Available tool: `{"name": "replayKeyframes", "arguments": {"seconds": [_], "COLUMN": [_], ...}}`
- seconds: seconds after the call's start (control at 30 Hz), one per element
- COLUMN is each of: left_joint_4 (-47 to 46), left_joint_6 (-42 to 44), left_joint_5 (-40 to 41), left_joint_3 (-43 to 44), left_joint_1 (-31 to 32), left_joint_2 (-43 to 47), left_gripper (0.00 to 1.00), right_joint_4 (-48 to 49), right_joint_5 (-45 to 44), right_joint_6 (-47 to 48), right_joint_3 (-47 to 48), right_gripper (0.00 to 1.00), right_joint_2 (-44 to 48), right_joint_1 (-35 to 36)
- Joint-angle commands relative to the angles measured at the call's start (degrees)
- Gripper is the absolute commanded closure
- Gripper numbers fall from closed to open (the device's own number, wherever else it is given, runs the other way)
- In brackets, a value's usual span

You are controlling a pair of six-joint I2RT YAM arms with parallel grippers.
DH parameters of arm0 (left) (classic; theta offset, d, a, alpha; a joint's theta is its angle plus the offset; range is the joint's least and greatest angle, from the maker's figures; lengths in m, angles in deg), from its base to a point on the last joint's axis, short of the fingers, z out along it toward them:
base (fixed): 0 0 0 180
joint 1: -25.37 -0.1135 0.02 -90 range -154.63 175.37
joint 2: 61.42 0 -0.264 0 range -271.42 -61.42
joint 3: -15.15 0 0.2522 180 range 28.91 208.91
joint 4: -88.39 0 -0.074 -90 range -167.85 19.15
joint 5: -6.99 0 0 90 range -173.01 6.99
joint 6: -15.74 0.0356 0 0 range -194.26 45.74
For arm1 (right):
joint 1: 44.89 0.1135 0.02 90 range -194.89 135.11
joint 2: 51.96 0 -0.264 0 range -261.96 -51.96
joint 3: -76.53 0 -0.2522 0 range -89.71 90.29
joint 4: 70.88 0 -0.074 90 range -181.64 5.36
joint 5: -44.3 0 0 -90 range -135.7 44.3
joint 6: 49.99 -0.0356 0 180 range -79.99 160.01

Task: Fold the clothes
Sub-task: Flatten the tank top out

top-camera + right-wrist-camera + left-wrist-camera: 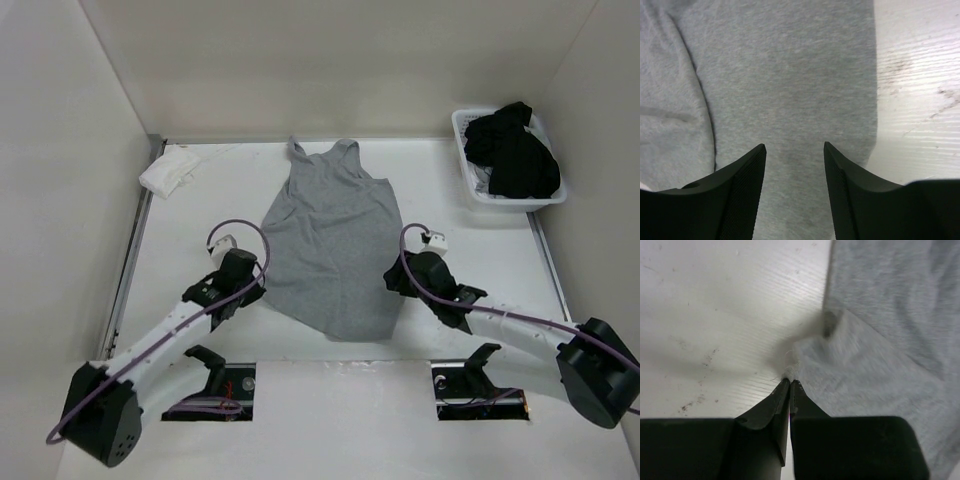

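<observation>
left gripper (pixel 790 381): pinched shut on the left edge of the tank top (pixel 880 370); this is shown only by its wrist view.
tank top: laid flat mid-table, long way near to far, straps pointed at the back wall.
right gripper (pixel 795 150): held wide open over the cloth, near its right edge.
table (pixel 470 260): white top is seen past both side edges.

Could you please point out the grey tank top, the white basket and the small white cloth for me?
grey tank top (pixel 330 250): top view, middle of its body.
white basket (pixel 474 186): top view, its left wall.
small white cloth (pixel 170 172): top view, its centre.
</observation>
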State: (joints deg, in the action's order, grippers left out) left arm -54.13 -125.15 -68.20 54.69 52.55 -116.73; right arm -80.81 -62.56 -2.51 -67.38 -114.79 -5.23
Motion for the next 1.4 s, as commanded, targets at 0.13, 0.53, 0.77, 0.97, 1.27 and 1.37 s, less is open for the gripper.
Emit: {"name": "replayKeyframes", "arguments": {"seconds": [0.13, 0.53, 0.77, 0.97, 1.27, 1.37], "left_joint_4": [15.0, 3.4, -5.6, -13.9, -14.1, -13.3], "left_joint_6": [-4.8, -2.1, 0.6, 0.1, 0.1, -0.5], "left_joint_5": [10.4, 18.2, 9.5, -6.4, -4.3, -4.3], "left_joint_3": [3.0, 2.6, 1.9, -0.9, -3.3, -4.3], "left_joint_1": [6.8, 5.6, -8.6, -20.1, -17.5, -16.9], "left_joint_2": [22.8, 26.6, 24.7, 19.5, 20.3, 21.1], "left_gripper": [1.00, 1.00, 1.00, 1.00, 1.00, 1.00], "right_joint_4": [-2.4, -10.8, -17.8, -15.3, -7.0, -5.4], "right_joint_5": [-3.4, -7.9, -14.2, -9.5, -6.1, -6.5], "right_joint_6": [-0.3, -1.3, -5.9, -8.2, -4.7, -0.6], "right_joint_3": [3.1, 13.7, 15.6, 17.0, 19.3, 23.7], "right_gripper": [0.43, 0.49, 0.48, 0.50, 0.91, 0.90], "right_joint_2": [-3.6, -16.8, -16.0, -22.4, -25.5, -28.0], "right_joint_1": [-4.1, -3.6, -0.2, 1.3, 0.6, -2.8]}}
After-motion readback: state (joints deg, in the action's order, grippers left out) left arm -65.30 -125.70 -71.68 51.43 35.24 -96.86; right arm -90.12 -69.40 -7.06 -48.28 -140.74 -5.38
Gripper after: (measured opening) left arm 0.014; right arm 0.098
